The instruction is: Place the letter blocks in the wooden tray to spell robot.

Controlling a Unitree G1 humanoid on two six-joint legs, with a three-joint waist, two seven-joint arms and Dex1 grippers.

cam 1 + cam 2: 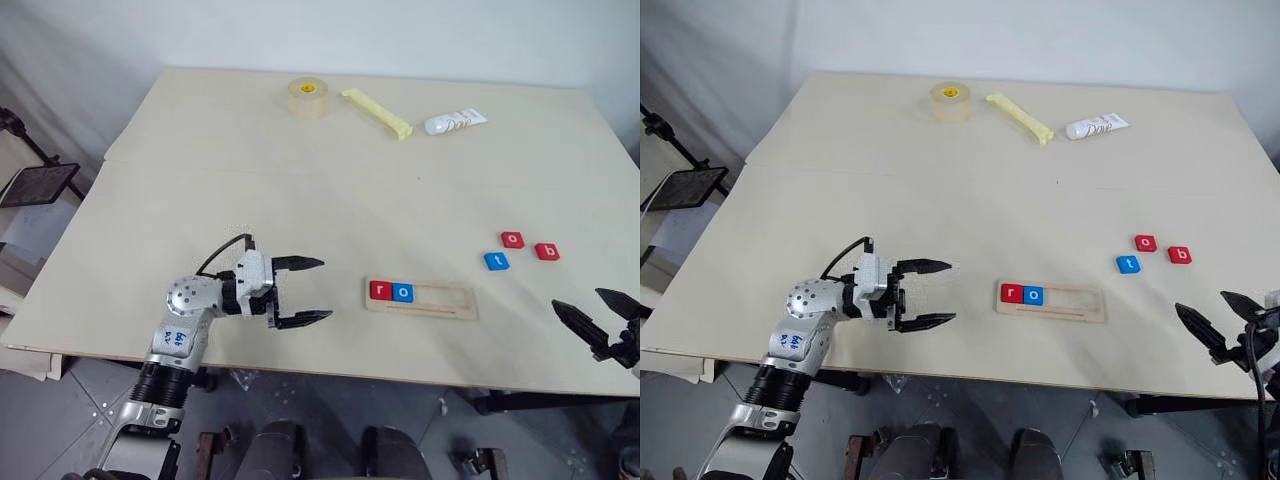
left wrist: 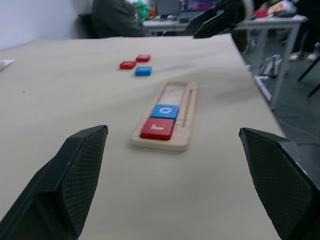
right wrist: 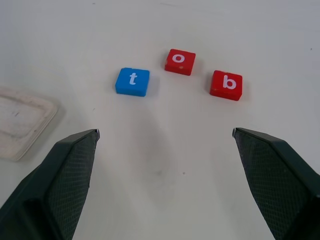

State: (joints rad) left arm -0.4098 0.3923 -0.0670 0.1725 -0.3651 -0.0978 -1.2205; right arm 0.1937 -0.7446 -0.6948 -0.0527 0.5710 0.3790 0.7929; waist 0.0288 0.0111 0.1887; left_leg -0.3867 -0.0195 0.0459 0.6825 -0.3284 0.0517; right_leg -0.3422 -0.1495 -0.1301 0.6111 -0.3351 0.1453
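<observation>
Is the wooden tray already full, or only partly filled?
Partly filled. The wooden tray holds only the red r and the blue o at one end; the remaining slot is bare.

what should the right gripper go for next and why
Probably the red b block. The wooden tray already holds the red r and blue o at its left end, so b comes third. The b lies loose on the table beside the red o and blue t, and the right gripper is open, empty and facing them.
</observation>
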